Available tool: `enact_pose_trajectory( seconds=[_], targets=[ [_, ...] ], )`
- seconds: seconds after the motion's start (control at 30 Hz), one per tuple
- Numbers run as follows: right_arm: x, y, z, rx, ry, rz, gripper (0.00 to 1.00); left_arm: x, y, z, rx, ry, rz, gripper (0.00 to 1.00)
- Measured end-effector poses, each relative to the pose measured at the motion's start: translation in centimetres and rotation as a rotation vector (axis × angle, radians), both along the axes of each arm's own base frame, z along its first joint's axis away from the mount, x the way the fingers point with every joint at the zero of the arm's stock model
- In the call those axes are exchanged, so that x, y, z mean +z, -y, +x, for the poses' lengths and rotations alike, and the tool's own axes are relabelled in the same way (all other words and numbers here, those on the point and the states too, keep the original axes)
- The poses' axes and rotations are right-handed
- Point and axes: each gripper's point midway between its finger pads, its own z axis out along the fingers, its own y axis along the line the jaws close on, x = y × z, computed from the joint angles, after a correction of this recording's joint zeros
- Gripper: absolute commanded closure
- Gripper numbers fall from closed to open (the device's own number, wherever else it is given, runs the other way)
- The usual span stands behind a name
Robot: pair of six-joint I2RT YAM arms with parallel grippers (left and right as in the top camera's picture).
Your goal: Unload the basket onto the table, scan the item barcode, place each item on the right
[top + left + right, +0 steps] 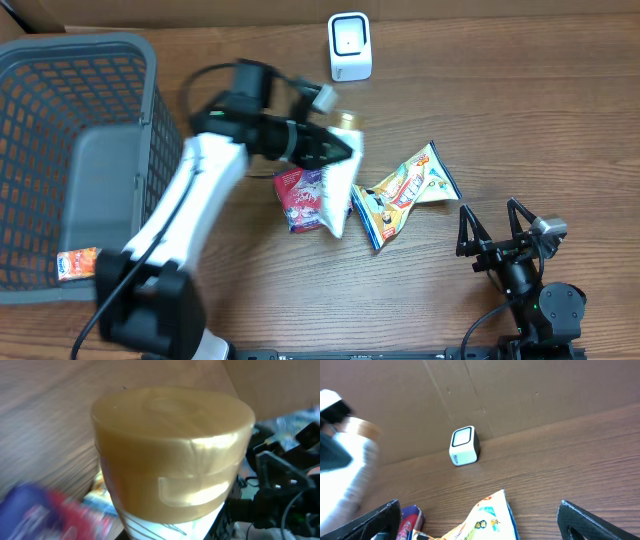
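Observation:
A white tube (341,190) with a gold cap (347,121) hangs above the table's middle, with my left gripper (335,152) shut on it. In the left wrist view the gold cap (172,455) fills the frame above the white tube body (175,527); the fingers do not show there. The white barcode scanner (350,47) stands at the back edge, beyond the tube. The right wrist view shows the scanner (464,446) and the blurred tube (352,475) at far left. My right gripper (497,228) stands open and empty at the front right, its fingers (595,520) wide apart.
A yellow snack bag (405,192) and a red-purple packet (300,198) lie under and beside the tube. A grey mesh basket (150,120) stands at the left with an orange packet (77,263) in it. A cardboard wall (520,390) rises behind the scanner.

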Motion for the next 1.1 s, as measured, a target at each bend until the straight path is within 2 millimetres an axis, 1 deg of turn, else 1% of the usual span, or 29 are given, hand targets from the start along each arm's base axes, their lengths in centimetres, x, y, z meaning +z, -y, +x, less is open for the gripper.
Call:
enact_pose_trajectory(
  seconds=[0.03, 0.13, 0.23, 0.27, 0.3, 0.37, 0.4, 0.47, 0.5, 0.53, 0.57, 0.63, 0.67, 0.73, 0.8, 0.87, 0.9, 0.93, 0.97, 1.03, 1.07, 1.1],
  targets=[
    [0.0, 0.0, 0.0, 0.000, 0.000, 0.000, 0.00, -1.0, 1.2, 0.0, -0.029, -0.007, 0.000, 0.96],
    [0.0, 0.0, 0.0, 0.000, 0.000, 0.000, 0.00, -3.7, 3.9, -0.6, -0.096, -0.039, 0.001, 0.96],
    [0.0, 0.0, 0.0, 0.000, 0.000, 0.000, 0.00, -6.1, 5.4, -1.0, -0.132, -0.079, 0.009, 0.96],
    [0.0, 0.0, 0.0, 0.000, 0.000, 0.000, 0.00, -7.1, 5.7, -1.2, -0.140, -0.101, 0.015, 0.90],
    [0.0, 0.0, 0.0, 0.000, 0.000, 0.000, 0.00, -8.0, 5.9, -1.3, -0.141, -0.126, 0.023, 0.79],
    [0.0, 0.0, 0.0, 0.000, 0.000, 0.000, 0.00, -9.3, 5.9, -1.3, -0.122, -0.178, 0.041, 0.61],
    [0.0, 0.0, 0.0, 0.001, 0.000, 0.000, 0.00, -9.6, 5.8, -1.3, -0.111, -0.193, 0.049, 0.50],
    [0.0, 0.0, 0.0, 0.000, 0.000, 0.000, 0.00, -9.5, 5.6, -1.2, -0.093, -0.210, 0.056, 0.29],
    [0.0, 0.0, 0.0, 0.000, 0.000, 0.000, 0.00, -9.3, 5.6, -1.0, -0.085, -0.214, 0.057, 0.15],
    [0.0, 0.0, 0.0, 0.000, -0.001, 0.000, 0.00, -8.8, 5.5, -0.8, -0.076, -0.216, 0.058, 0.03],
    [0.0, 0.0, 0.0, 0.000, 0.000, 0.000, 0.00, -8.2, 5.5, -0.4, -0.069, -0.211, 0.061, 0.00],
    [0.0, 0.0, 0.0, 0.000, 0.000, 0.000, 0.00, -6.3, 5.3, 0.2, -0.049, -0.202, 0.076, 0.00],
    [0.0, 0.0, 0.0, 0.000, 0.000, 0.000, 0.00, -4.7, 5.1, 0.6, -0.038, -0.182, 0.090, 0.00],
    [0.0, 0.0, 0.0, 0.000, 0.000, 0.000, 0.00, -0.7, 4.6, 1.5, -0.014, -0.124, 0.111, 0.00],
    [0.0, 0.0, 0.0, 0.000, 0.000, 0.000, 0.00, 4.1, 3.8, 2.3, 0.024, -0.026, 0.129, 0.00],
    [0.0, 0.0, 0.0, 0.000, 0.000, 0.000, 0.00, 9.0, 1.8, 2.4, 0.092, 0.071, 0.185, 0.00],
    [0.0, 0.0, 0.0, 0.000, 0.000, 0.000, 0.00, 11.3, 0.5, 2.4, 0.140, 0.122, 0.220, 0.00],
    [0.0, 0.0, 0.0, 0.001, 0.000, 0.000, 0.00, 14.3, -1.3, 2.2, 0.209, 0.198, 0.257, 0.00],
    [0.0, 0.0, 0.0, 0.000, 0.000, 0.000, 0.00, 15.9, -2.7, 2.0, 0.258, 0.233, 0.290, 0.00],
    [0.0, 0.0, 0.0, 0.000, 0.000, 0.000, 0.00, 20.0, -7.4, 0.7, 0.439, 0.312, 0.379, 0.00],
    [0.0, 0.0, 0.0, 0.000, 0.000, 0.000, 0.00, 21.4, -9.7, 0.1, 0.527, 0.332, 0.413, 0.00],
    [0.0, 0.0, 0.0, 0.000, 0.000, 0.000, 0.00, 22.8, -12.5, -0.7, 0.634, 0.353, 0.453, 0.00]
  ],
)
